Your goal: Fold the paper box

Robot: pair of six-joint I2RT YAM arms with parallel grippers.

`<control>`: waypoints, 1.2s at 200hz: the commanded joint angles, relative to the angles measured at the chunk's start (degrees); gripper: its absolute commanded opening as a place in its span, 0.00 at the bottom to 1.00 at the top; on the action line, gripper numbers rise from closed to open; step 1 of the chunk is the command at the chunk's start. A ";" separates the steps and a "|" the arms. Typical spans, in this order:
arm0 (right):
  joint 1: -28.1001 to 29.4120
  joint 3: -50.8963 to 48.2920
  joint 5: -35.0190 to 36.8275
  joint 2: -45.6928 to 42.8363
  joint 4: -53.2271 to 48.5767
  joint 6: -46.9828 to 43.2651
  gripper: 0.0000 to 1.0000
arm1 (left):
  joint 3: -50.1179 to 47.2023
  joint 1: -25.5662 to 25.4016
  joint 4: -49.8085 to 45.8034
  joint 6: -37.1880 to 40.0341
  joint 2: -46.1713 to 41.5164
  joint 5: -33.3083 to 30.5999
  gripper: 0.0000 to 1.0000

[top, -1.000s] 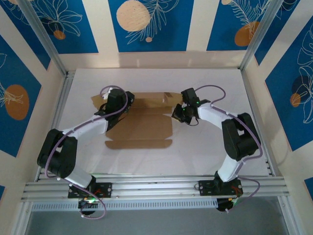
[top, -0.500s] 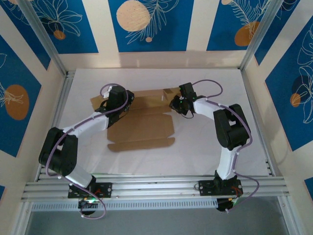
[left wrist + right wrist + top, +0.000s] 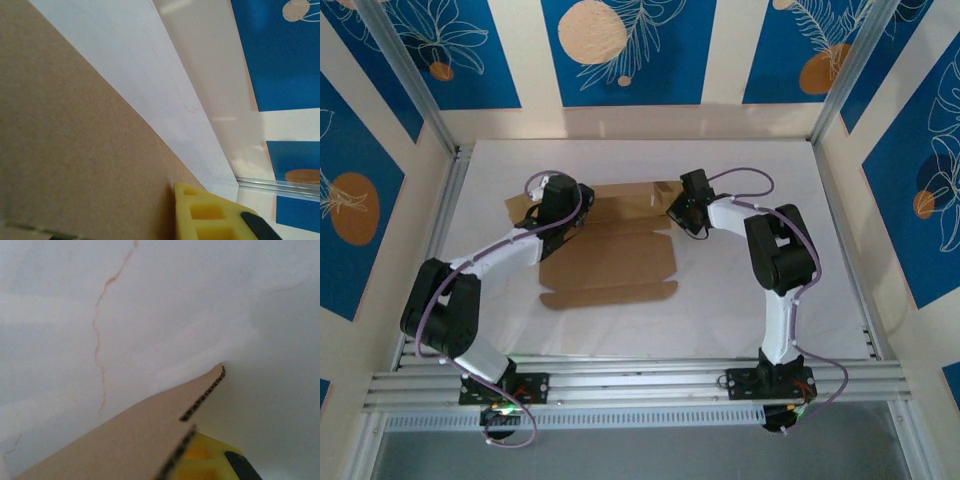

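Our paper box (image 3: pixel 610 255) lies mid-counter (image 3: pixel 740 300), nearer the far edge. Our right hand (image 3: pixel 677 207) is pinched shut on its far right flap (image 3: pixel 125 440), we judge to fold it up. Our left hand (image 3: pixel 560 210) steadies the far left corner; whether it grips we cannot tell.

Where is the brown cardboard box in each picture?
Top view: the box lies flat in the middle of the table.
Left wrist: the box covers the left and bottom.
Right wrist: a flap of the box slants up from the bottom left.
Shared landmark: the white table, next to the box in all three views.
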 commanded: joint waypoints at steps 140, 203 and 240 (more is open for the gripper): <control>0.93 -1.56 -20.55 -0.10 12.85 6.05 0.14 | -2.35 0.01 -4.14 -1.62 2.18 0.86 0.15; 1.41 -5.91 -29.13 1.32 27.07 15.75 0.15 | -2.42 0.00 -4.13 -1.58 2.02 0.77 0.15; 2.76 -5.55 -29.22 2.68 26.34 15.94 0.16 | -2.42 0.05 -3.75 -2.06 2.17 1.00 0.15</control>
